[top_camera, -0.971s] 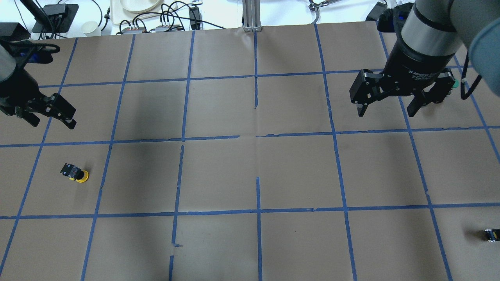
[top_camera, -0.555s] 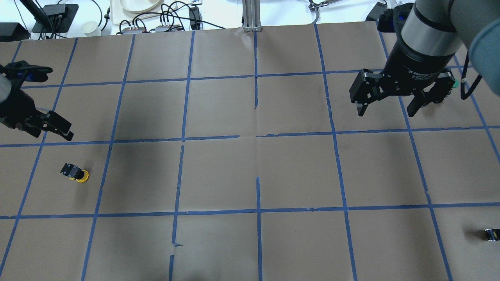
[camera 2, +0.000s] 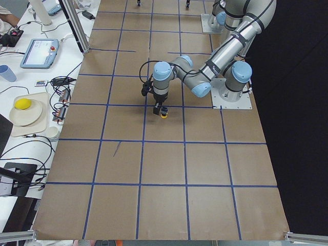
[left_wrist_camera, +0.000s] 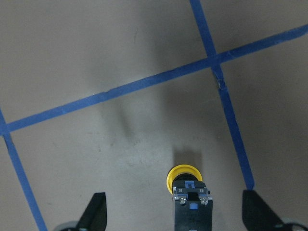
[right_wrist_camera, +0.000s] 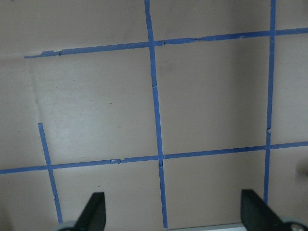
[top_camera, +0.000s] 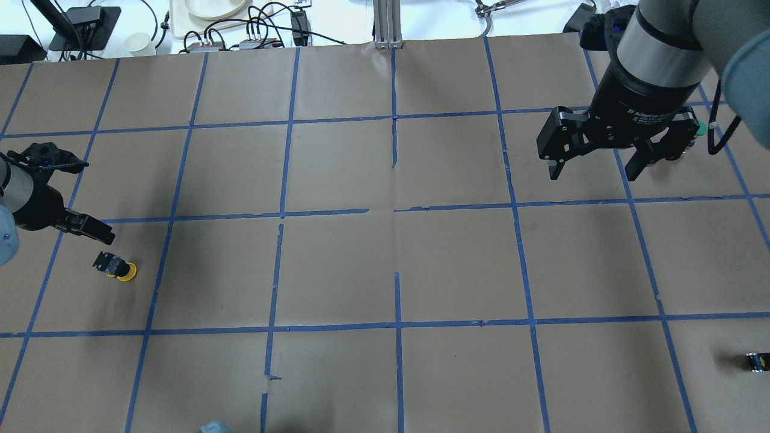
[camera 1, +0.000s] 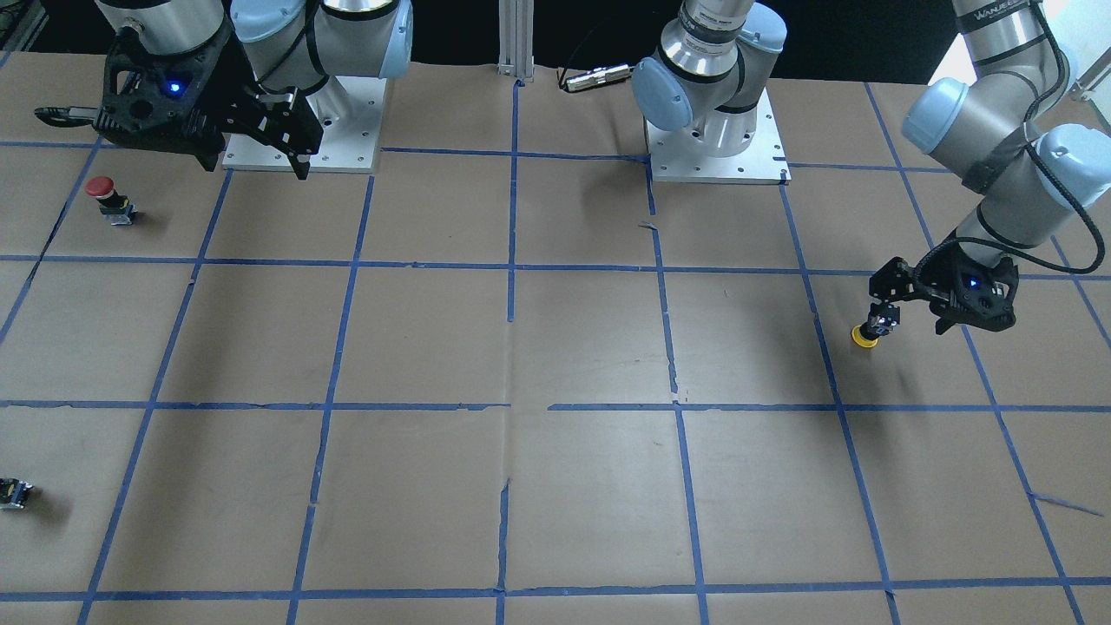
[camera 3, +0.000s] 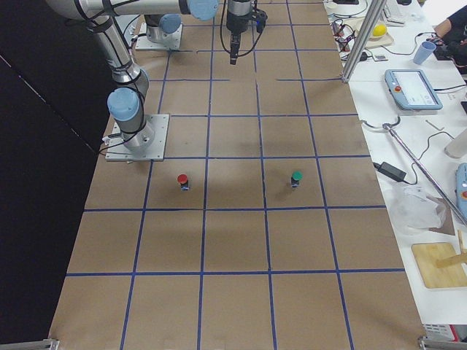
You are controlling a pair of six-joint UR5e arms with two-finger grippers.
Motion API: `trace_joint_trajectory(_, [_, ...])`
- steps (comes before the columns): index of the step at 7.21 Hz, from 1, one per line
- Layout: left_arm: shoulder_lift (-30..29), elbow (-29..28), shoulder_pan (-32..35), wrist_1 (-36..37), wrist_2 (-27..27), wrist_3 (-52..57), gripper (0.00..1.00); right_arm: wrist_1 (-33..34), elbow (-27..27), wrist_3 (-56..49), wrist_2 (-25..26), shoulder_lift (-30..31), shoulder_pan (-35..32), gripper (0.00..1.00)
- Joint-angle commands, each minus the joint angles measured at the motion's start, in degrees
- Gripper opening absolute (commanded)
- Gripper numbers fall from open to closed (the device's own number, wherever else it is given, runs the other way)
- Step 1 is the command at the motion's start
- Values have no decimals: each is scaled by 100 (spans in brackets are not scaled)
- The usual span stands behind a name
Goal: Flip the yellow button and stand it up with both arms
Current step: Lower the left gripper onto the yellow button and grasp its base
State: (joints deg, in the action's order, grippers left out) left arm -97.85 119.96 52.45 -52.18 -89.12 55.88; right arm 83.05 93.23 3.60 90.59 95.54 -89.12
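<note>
The yellow button (top_camera: 116, 267) stands cap-down on the brown paper at the table's left, black body up; it also shows in the front view (camera 1: 868, 333) and the left wrist view (left_wrist_camera: 187, 192). My left gripper (camera 1: 913, 323) is open and hangs just above it. In the left wrist view the body sits between the two fingertips (left_wrist_camera: 98, 211), untouched. In the overhead view only one finger (top_camera: 90, 229) shows, just beyond the button. My right gripper (top_camera: 592, 174) is open and empty, high over the far right of the table.
A red-capped button (camera 1: 104, 195) stands near the right arm's base. A green-capped button (camera 3: 296, 177) stands further out, and the red one's dark body shows at the near right edge. Cables and boxes (top_camera: 240, 36) lie beyond the far edge.
My left gripper has come down and nearer, from well beyond the yellow button to just above it. The right gripper has barely moved. The button has not moved.
</note>
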Motion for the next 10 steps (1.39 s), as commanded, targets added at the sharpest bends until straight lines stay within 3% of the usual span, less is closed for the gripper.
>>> trace_joint_trajectory(1, [29,150,-25,15,0,72,97,36,2,0,3,-26,0,100])
trace_joint_trajectory(3, [-32,159,-86,-46,-9,116,96,-8,2,-8,47,-61,0,100])
trace_joint_trajectory(6, [-50,203,-86,-2,-52,116,83,36,-33,-8,21,-17,0,100])
trace_joint_trajectory(8, [-67,203,-86,-3,-61,212,49,36,-7,0,12,-18,0,100])
trace_joint_trajectory(10, [-50,185,-86,7,-35,336,26,10,-7,0,38,-9,9,100])
